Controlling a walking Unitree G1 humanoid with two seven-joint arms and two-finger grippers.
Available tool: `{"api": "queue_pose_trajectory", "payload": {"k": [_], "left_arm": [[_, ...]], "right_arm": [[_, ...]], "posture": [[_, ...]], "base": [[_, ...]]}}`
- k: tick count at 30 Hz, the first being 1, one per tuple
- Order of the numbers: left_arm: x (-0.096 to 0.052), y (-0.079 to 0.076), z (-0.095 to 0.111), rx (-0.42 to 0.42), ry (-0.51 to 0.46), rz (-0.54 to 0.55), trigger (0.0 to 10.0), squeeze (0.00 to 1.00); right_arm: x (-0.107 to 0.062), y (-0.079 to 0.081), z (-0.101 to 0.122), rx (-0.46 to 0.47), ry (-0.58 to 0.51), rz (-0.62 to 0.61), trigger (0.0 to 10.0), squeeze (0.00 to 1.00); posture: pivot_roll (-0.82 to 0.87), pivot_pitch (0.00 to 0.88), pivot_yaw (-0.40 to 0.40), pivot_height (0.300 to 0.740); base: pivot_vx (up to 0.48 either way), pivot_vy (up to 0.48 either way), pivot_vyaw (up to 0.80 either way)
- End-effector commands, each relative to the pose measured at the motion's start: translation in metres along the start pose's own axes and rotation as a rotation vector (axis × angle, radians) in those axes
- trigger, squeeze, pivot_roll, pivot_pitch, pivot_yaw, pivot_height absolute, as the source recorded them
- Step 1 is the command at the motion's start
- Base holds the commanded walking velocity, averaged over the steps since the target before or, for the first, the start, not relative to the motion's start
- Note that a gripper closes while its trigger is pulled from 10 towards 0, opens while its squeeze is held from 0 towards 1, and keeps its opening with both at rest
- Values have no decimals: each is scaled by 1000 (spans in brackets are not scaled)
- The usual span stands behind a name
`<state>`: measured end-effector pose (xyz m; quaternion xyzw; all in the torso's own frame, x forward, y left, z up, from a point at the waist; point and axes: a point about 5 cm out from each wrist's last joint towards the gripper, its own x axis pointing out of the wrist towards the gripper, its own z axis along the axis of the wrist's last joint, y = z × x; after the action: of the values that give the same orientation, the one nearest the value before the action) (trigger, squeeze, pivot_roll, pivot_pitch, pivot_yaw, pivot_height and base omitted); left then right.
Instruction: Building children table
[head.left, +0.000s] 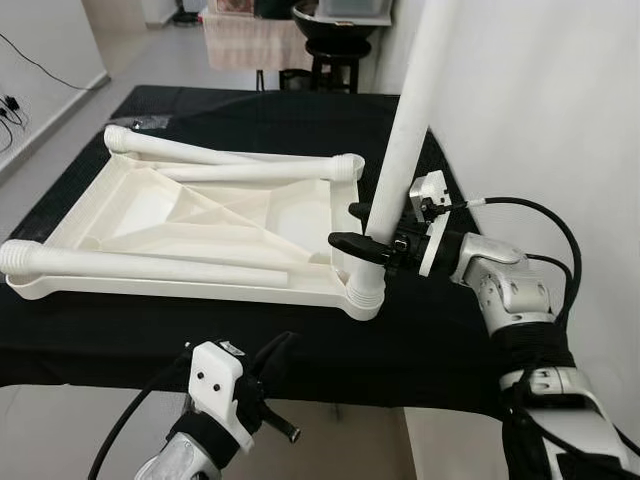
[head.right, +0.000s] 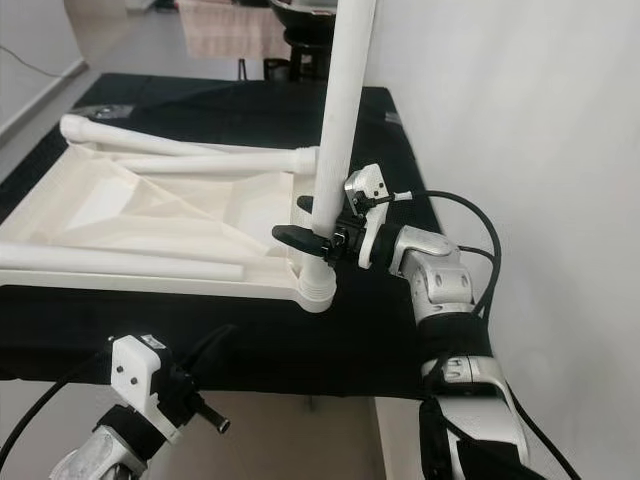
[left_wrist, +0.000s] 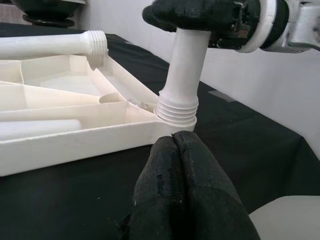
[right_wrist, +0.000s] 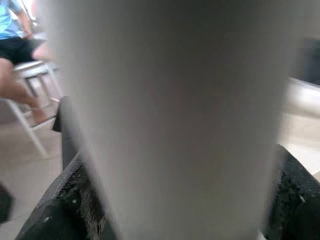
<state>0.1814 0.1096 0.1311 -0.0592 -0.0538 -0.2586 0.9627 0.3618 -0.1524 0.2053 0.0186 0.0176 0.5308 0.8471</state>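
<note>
A white plastic tabletop lies upside down on a black cloth, with several loose white legs lying across it. One white leg stands upright in the near right corner socket. My right gripper is shut on that upright leg just above its threaded end. The leg's white surface sits close between the black fingers in the right wrist view. My left gripper is shut on nothing, well above the table's front edge, a little short of the corner socket.
A white wall runs close along the right of the table. The black cloth hangs over the front edge. A stool and a draped table stand at the back. A seated person is in the right wrist view.
</note>
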Motion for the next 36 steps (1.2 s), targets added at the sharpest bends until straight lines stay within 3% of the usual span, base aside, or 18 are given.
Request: {"api": "queue_pose_trajectory", "payload": {"k": [1,2,3,4,12,20,21,22,23,24,25,26,27,31,34,35,36], "left_arm": [[-2,-1,-4,-5,14,2,10000,0],[-2,-2,-4,-9,14,0,10000,0],[-2,-2,-4,-9,14,0,10000,0],[-1,-4,-5,-15,16,-9,10000,0],[0,-6,-6,-29,19,-21,10000,0],[1,-7,-7,-30,15,-22,10000,0],[0,-6,-6,-19,13,-18,10000,0],[0,-6,-6,-19,13,-18,10000,0],[0,-5,-5,-9,11,-11,10000,0],[-1,-4,-5,-4,9,-7,10000,0],[-1,-4,-5,-4,9,-7,10000,0],[-1,-2,-5,-2,10,-6,10000,0],[-1,-1,-6,-3,13,-8,10000,0],[0,1,-8,-5,17,-17,10000,0],[1,2,-8,-3,12,-10,10000,0],[2,2,-8,-3,9,-4,10000,0],[2,2,-8,-3,9,-4,10000,0]], "right_arm": [[8,0,2,5,-1,55,8314,0],[9,-2,2,25,-6,71,1961,0],[9,-2,2,25,-6,71,1961,0],[8,-4,3,46,-14,105,0,0],[-2,-9,2,47,-24,129,0,0],[-14,-9,-9,13,-16,56,0,0],[-11,-3,-27,13,21,-57,0,0],[-11,-3,-27,13,21,-57,0,0],[-1,5,-52,31,95,-297,0,0],[8,30,-79,63,170,-449,0,0],[8,30,-79,63,170,-449,0,0],[14,48,-87,3,223,-553,0,0],[19,55,-86,-17,228,-603,0,0],[26,47,-80,-65,218,-591,0,0],[28,45,-77,-42,213,-588,0,0],[29,44,-74,-31,214,-576,4510,0],[29,44,-74,-31,214,-576,4510,0]], "posture": [[116,64,-104,740],[119,66,-108,740],[119,66,-108,740],[120,66,-108,740],[108,66,-105,740],[80,57,-105,740],[77,57,-100,740],[77,57,-100,740],[61,61,-89,740],[59,71,-80,740],[59,71,-80,740],[51,56,-67,740],[47,52,-62,740],[56,49,-72,740],[57,50,-76,740],[56,50,-75,740],[56,50,-75,740]], "base": [[0,0,0],[0,0,0],[0,0,0],[0,0,0],[0,0,0],[0,0,0],[0,0,0],[0,0,0],[0,0,0],[0,0,0],[0,0,0],[0,0,0],[0,0,0],[0,0,0],[0,0,0],[0,0,0],[0,0,0]]}}
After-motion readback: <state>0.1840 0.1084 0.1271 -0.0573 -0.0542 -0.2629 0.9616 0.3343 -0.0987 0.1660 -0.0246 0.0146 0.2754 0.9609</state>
